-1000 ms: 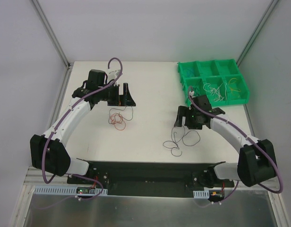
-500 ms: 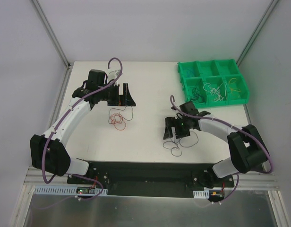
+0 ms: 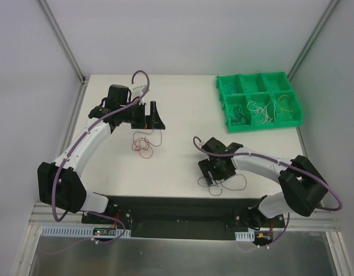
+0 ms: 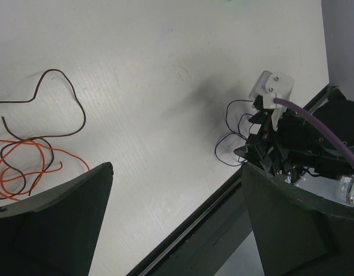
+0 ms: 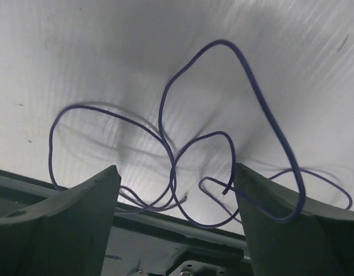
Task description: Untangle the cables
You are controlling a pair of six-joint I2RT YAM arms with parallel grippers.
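Note:
A tangle of thin blue cables [image 3: 226, 183] lies near the table's front edge, right of centre. My right gripper [image 3: 212, 171] hangs low over it, open. In the right wrist view the blue loops [image 5: 223, 135] lie on the table between and beyond my open gripper [image 5: 177, 224], and nothing is held. A red and an orange cable [image 3: 143, 145] lie tangled left of centre. My left gripper [image 3: 151, 118] is open and empty just behind them. In the left wrist view the orange cable [image 4: 22, 169] and dark red cable [image 4: 53, 98] lie left of my gripper [image 4: 177, 230].
A green compartment bin [image 3: 227, 86] at the back right holds more thin cables [image 3: 263, 112] in white, yellow and dark colours. A black strip [image 3: 177, 208] runs along the table's front edge. Walls close in the table at left, right and back.
My right arm has swung from beside the green bin toward the front edge and come down over the blue cables. My left arm and the red and orange cables have not moved.

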